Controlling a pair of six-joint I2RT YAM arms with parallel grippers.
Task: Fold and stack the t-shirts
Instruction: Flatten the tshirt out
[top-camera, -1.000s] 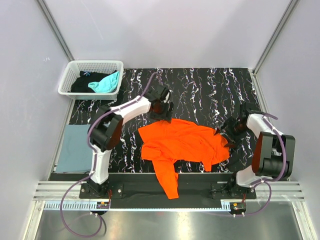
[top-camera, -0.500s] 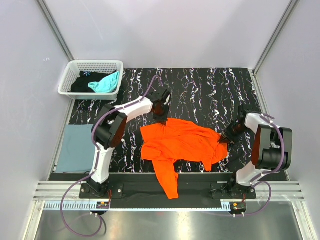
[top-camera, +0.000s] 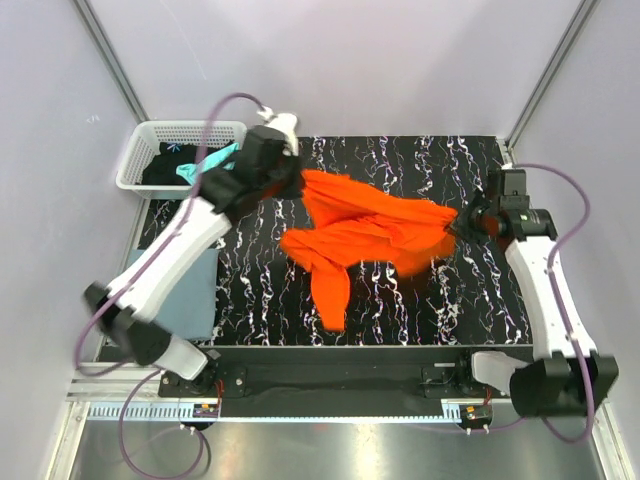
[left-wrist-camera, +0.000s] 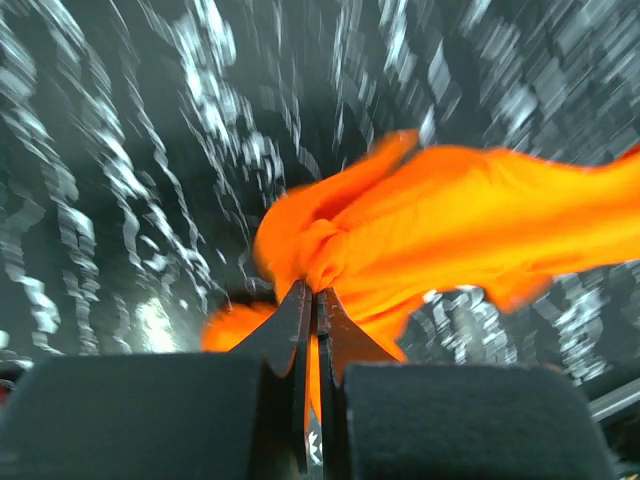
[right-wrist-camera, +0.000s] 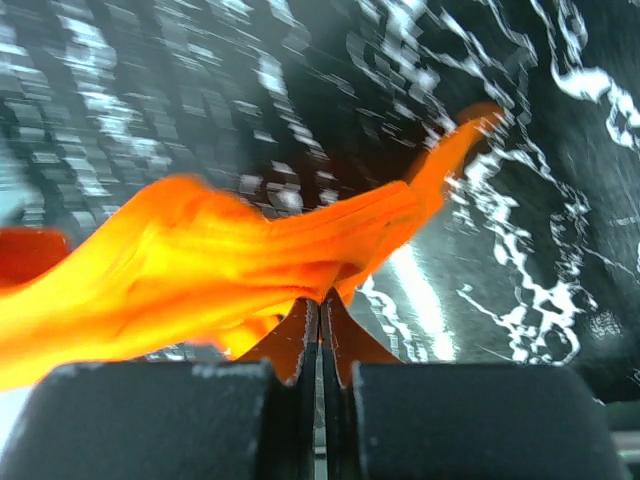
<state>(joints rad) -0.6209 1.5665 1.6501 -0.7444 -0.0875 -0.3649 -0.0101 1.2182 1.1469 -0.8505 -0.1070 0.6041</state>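
The bright orange t-shirt hangs stretched in the air over the black marbled table, one part drooping toward the table's middle. My left gripper is shut on its left end, cloth bunched at the tips. My right gripper is shut on its right end. A slate grey-blue t-shirt lies flat at the table's left edge, partly under the left arm. Teal and black t-shirts lie in the basket.
The white lattice basket stands at the back left corner. Grey walls close in the table on three sides. Both arms reach high over the table.
Both grippers closed on the orange t-shirt's ends and rose, lifting it off the table. The left arm swung up and back; the wrist views blur with motion.
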